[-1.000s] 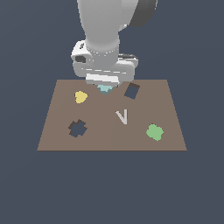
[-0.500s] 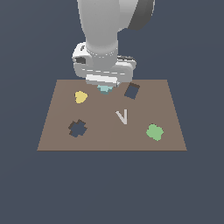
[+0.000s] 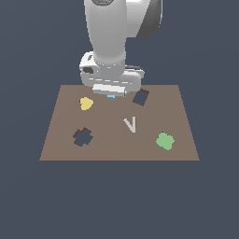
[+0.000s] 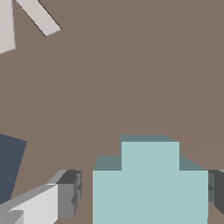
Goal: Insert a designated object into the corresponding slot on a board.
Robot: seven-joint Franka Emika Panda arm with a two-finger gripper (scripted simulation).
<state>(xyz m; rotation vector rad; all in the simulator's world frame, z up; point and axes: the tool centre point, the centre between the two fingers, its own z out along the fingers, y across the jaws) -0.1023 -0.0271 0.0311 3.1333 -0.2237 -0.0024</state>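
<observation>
The pale teal notched piece (image 3: 111, 97) lies flat on the brown board (image 3: 107, 149) near its far edge, mostly hidden under my hand in the exterior view. My gripper (image 3: 111, 94) is low over it. In the wrist view the piece (image 4: 150, 183) sits between my fingers (image 4: 65, 199), with my gripper (image 4: 144, 194) open around it. One finger stands a small gap away from the piece and the other is at its edge. The jagged dark slot (image 3: 83, 137) is on the board toward the exterior view's left front, uncovered.
A dark square cut-out (image 3: 140, 97) lies just to the exterior view's right of my hand and also shows in the wrist view (image 4: 8, 168). A yellow blob piece (image 3: 86, 103), a pale V-shaped piece (image 3: 130, 124) and a green lobed piece (image 3: 165, 140) lie on the board.
</observation>
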